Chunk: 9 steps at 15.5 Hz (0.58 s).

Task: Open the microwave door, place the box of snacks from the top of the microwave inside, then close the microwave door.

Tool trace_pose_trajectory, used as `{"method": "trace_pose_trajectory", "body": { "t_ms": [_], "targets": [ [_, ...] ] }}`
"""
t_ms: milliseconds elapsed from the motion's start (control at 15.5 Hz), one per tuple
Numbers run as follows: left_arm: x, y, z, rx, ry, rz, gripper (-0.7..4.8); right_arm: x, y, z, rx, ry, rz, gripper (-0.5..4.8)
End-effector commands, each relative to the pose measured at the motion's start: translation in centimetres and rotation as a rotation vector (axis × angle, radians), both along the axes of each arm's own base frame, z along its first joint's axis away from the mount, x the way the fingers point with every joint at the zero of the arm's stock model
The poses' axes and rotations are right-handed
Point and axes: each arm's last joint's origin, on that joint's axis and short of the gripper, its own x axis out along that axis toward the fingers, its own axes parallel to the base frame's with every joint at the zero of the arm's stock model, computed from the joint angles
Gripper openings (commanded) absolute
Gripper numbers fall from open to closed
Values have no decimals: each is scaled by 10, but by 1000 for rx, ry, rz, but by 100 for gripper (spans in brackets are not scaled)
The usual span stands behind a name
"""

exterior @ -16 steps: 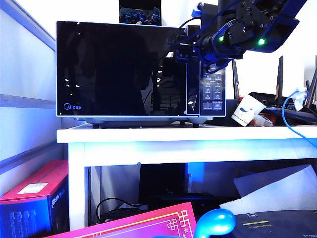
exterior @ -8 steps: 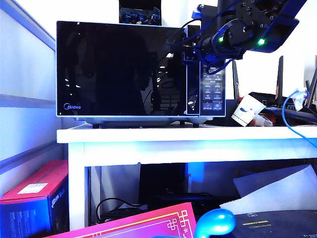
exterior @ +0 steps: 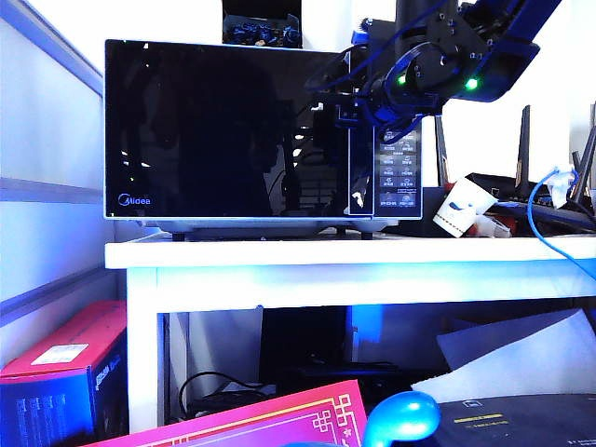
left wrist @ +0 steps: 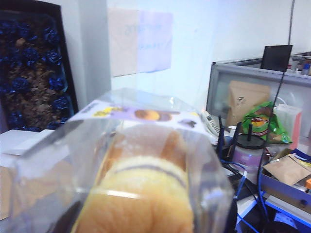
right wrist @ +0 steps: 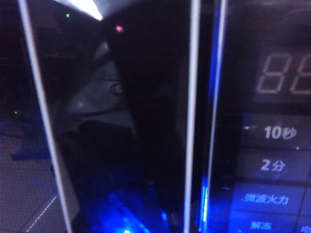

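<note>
The microwave [exterior: 270,223] stands on a white table with its black glass door [exterior: 223,130] flush against the front. My right gripper [exterior: 343,101] is at the door's upper right edge, by the vertical handle strip [right wrist: 146,121]. Its jaws are lost in the dark of the right wrist view. The see-through box of snacks [left wrist: 141,160], with orange cakes inside, fills the left wrist view close to the camera. My left gripper is shut on the box, and the box hides its fingers. Neither that arm nor the box shows in the exterior view.
The button panel [exterior: 399,168] with its digital display [right wrist: 284,73] sits just right of the handle. A black carton of blue flowers [exterior: 263,26] is on top of the microwave. A white paper cup [exterior: 463,207], routers and cables crowd the table [exterior: 326,256] to the right.
The right arm has sunk a little and its gripper has shifted slightly right, closer to the door's right edge. The door looks unmoved.
</note>
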Motion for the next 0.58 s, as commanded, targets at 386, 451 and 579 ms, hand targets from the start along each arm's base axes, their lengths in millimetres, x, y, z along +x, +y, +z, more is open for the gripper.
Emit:
{"method": "trace_pose_trajectory", "body": {
  "t_ms": [386, 451, 579],
  "targets": [
    [-4, 1, 6, -16, -40, -4, 277, -8, 1, 14, -9, 25, 25, 21],
    [-4, 1, 6, -16, -40, -4, 277, -10, 0, 18, -16, 40, 25, 21],
    [-4, 1, 6, -16, -40, -4, 277, -15, -2, 26, -26, 63, 25, 20]
  ]
}}
